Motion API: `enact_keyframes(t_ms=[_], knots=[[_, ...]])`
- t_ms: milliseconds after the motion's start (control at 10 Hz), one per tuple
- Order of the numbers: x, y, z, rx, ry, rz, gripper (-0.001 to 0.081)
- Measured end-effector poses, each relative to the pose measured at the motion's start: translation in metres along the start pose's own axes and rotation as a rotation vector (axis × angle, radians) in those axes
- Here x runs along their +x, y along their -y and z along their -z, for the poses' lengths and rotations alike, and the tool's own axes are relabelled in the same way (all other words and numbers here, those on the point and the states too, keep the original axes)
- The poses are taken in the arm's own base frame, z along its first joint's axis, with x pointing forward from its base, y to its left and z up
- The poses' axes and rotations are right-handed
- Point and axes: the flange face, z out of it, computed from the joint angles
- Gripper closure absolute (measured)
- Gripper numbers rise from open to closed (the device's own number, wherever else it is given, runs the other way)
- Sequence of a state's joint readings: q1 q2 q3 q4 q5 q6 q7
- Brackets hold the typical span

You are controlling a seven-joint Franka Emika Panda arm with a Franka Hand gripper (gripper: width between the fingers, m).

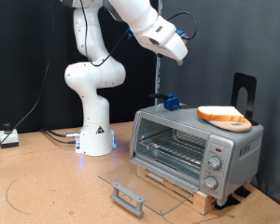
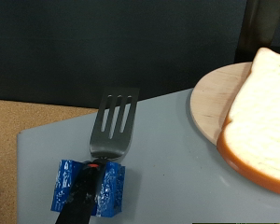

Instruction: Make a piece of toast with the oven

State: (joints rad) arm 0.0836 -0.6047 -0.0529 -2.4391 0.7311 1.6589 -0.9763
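Note:
The silver oven (image 1: pixel 198 147) stands on a wooden base at the exterior view's right. Its glass door (image 1: pixel 140 185) is folded down open and the wire rack (image 1: pixel 174 146) inside is bare. The piece of toast (image 1: pixel 224 114) lies on a round light-wood board (image 1: pixel 235 123) on the oven's top; both show in the wrist view, toast (image 2: pixel 264 112) and board (image 2: pixel 213 110). My gripper (image 1: pixel 176 49) hangs in the air above the oven's top, apart from everything. Its fingers do not show in the wrist view.
A metal slotted spatula (image 2: pixel 114 126) lies on the oven's grey top (image 2: pixel 168 177), its handle set in a small blue block (image 2: pixel 88 185), which also shows in the exterior view (image 1: pixel 170 101). The oven's knobs (image 1: pixel 215 163) are on its right-hand panel. A black stand (image 1: pixel 244 91) rises behind the oven.

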Motion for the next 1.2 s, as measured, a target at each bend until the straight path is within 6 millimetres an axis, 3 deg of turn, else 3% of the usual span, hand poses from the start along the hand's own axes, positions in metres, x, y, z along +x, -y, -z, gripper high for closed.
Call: enact_keyframes(t_ms=[400,900,1200], knots=[[-0.003,0.007,-0.007,0.022,-0.123,-0.023,-0.0003],[-0.047,0.044,-0.034,-0.019,-0.031,-0.003,-0.0003],[-0.061,0.044,-0.058,-0.108,-0.004,-0.024,-0.0003]])
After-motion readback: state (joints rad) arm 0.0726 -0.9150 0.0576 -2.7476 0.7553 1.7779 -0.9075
